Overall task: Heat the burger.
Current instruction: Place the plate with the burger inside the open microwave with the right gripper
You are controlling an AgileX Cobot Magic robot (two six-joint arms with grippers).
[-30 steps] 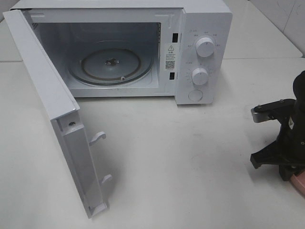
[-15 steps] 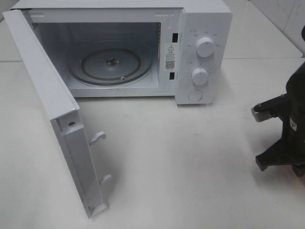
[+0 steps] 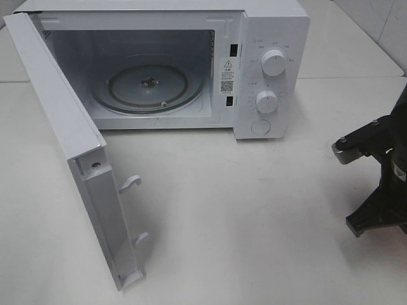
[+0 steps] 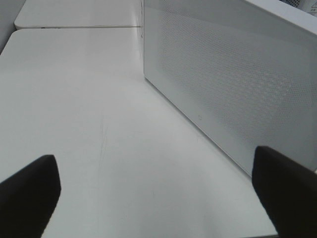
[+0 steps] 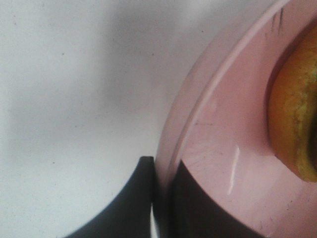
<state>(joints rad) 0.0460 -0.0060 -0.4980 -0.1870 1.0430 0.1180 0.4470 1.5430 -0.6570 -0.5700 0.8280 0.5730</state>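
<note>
Burger [image 5: 293,110] on pink plate [image 5: 218,141]: right wrist view only; right gripper [image 5: 162,172] clamps rim.

Setting: robot test bench in a lab-type room.
Evidence:
- 1 white microwave [image 3: 267,63], door open, upper centre, on a bare white table [image 3: 254,210].
- 2nd tabletop [image 3: 7,60] butted against it, upper left.
- 3rd tabletop [image 3: 343,51] butted against it, upper right.
- Pale tiled wall [image 3: 389,19], upper right corner.
- Black robot arm [image 3: 399,127], right edge.
</note>
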